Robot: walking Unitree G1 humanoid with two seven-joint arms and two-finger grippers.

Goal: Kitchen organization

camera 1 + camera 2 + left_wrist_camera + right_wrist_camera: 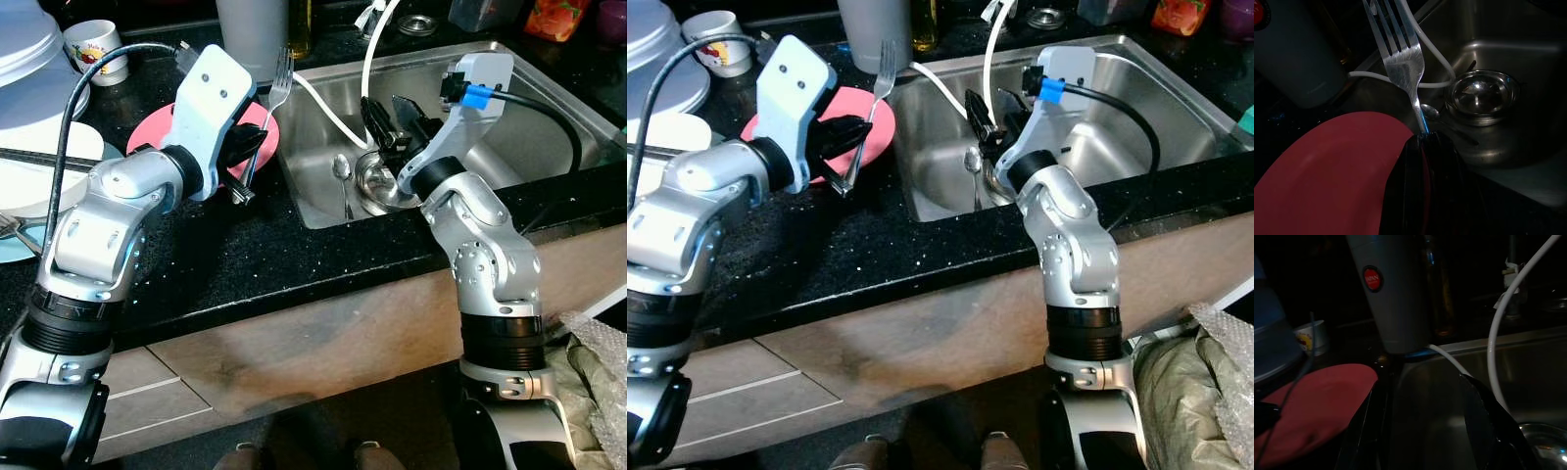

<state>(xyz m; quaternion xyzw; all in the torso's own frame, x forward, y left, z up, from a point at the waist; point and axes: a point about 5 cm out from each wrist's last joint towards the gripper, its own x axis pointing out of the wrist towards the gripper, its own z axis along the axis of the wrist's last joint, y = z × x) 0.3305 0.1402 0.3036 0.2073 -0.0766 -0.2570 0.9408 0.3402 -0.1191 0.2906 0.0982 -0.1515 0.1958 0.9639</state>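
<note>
Two silver arms are filling the lower half of the head views, rising from the frame's bottom edge toward a black speckled countertop (294, 264). At centre left, the left gripper (243, 168) is pinching the handle of a silver metal fork (280, 80), fingers closed tight on it, tines pointing up toward the top of the frame. Directly beneath and behind it, a round pink plate (162, 122) is lying flat on the counter beside the sink's left rim.

At centre right, the right gripper (397, 127) is hanging above the stainless steel sink (549, 108) with its fingers spread apart and holding nothing. Just below it, a small round steel bowl (1481, 95) is sitting on the basin floor, and a silver spoon (342, 178) is lying just beside the bowl. A white hose (370, 59) is looping down into the basin from the top of the frame.

Behind the plate, a tall grey cylindrical container (1388, 293) is standing, bearing a round red label whose lettering is too blurred to read. In the upper left, a white mug with a coloured print (98, 49) and stacked white plates (34, 59) are crowding the counter.
</note>
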